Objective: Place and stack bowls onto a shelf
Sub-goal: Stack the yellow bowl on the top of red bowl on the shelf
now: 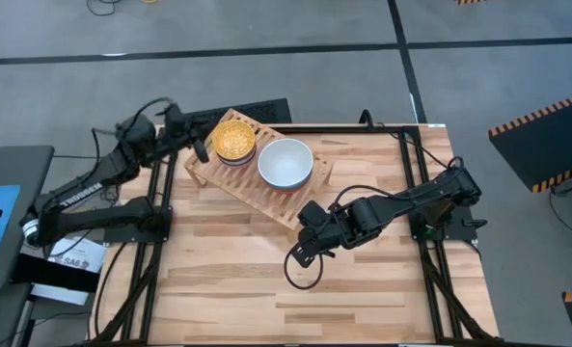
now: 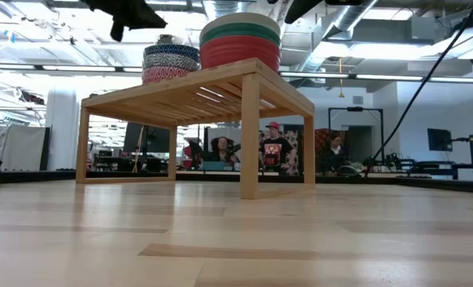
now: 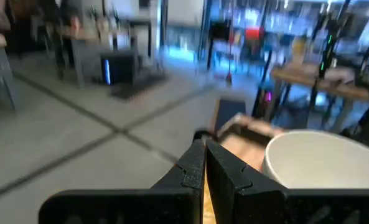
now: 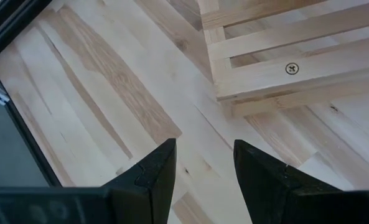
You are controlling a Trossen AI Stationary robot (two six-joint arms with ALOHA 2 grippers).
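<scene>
Left gripper (image 1: 201, 146) hangs at the far-left corner of the table, just beside the left end of the shelf (image 1: 230, 183), and in its own wrist view its two dark fingers (image 3: 193, 168) are pressed together with nothing between them. Right next to it sits the yellow patterned bowl (image 1: 233, 138), topping a stack on the shelf's left end. From the low camera that stack shows a blue-white patterned bowl (image 2: 171, 56) with a pink-red patterned bowl (image 2: 159, 75) under it.

Moving along the shelf: the white bowl (image 1: 286, 162) sits beside the yellow one, the two close together, on the middle of the slats. At table height the white bowl crowns a second pile, with a teal bowl (image 2: 240, 30) just below its rim and a red bowl (image 2: 240, 53) beneath that, resting on the slats. The shelf stands at an angle on the far half of the plank table (image 1: 363, 289), its right end bare.

Further right, the right gripper (image 1: 300, 253) hovers well above the table's middle, just off the shelf's near-right corner. Its fingers (image 4: 153, 171) stand apart, empty, bare planks showing between them and the shelf's corner (image 4: 259, 74) in sight ahead.

Beyond the table, several people (image 2: 276, 150) sit in the room.
</scene>
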